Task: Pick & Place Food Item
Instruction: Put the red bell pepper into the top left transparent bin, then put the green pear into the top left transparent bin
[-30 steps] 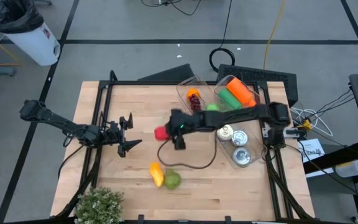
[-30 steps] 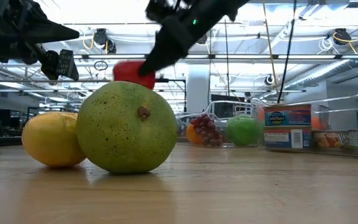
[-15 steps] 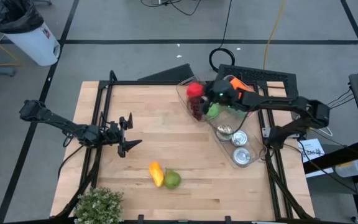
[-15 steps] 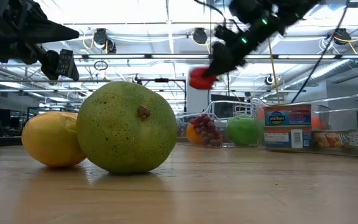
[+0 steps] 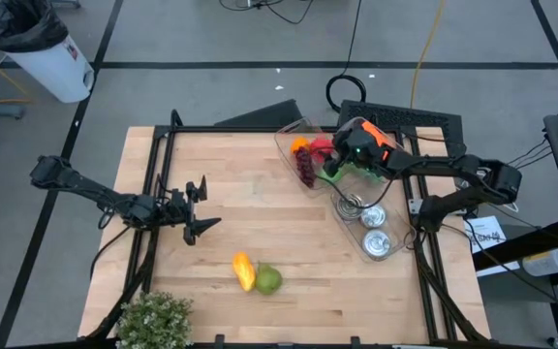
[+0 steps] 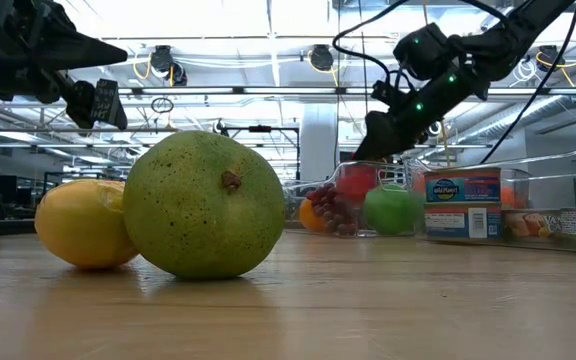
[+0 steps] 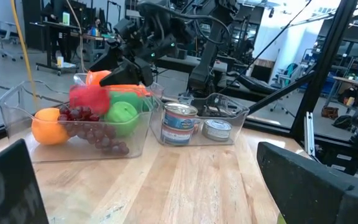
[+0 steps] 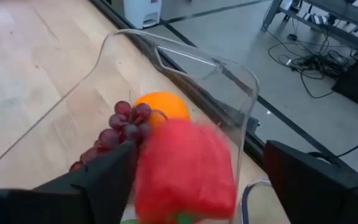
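Red food item (image 5: 321, 147), purple grapes (image 5: 304, 167), orange orange (image 5: 299, 145)

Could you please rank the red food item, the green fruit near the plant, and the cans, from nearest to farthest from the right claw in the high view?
1. Red food item: right at the right claw, over the clear bin.
2. Cans: in the neighbouring bin, toward the table's right edge.
3. Green fruit: far off, low on the table beside the yellow fruit.

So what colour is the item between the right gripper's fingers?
Red; the right wrist view shows it best.
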